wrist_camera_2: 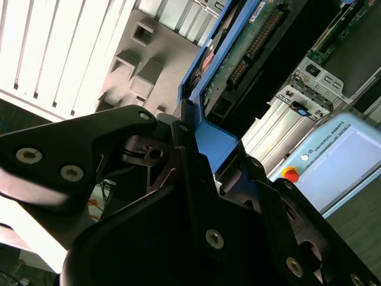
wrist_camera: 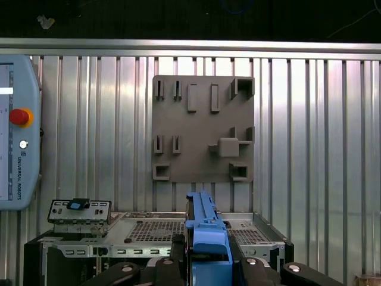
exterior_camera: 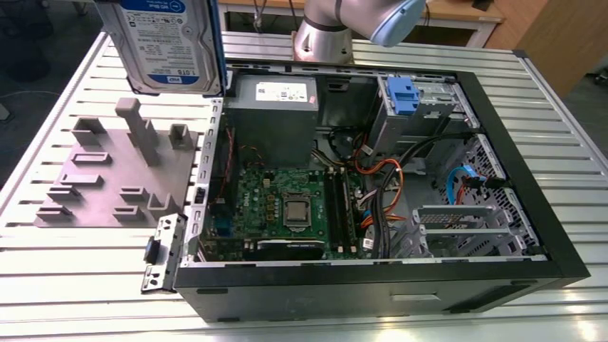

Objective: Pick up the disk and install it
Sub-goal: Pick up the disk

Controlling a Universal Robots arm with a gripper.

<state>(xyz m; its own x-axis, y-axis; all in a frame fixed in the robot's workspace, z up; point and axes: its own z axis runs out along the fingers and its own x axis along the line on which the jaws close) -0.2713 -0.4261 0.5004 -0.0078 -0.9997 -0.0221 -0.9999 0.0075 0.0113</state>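
Silver-grey arm point(exterior_camera: 321, 39), pale-blue joint cap point(exterior_camera: 395, 21); matte-black end effector point(wrist_camera_2: 213, 143), angular plates, silver screws point(wrist_camera_2: 214, 238).

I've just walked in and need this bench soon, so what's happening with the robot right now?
A robot arm is holding the disk up in the air, its jaws shut on the disk's blue frame, as both wrist views show. In the exterior view the disk hangs upright above the grey slotted tray, to the exterior view's left of the open computer case. The disk is not yet inside the case.
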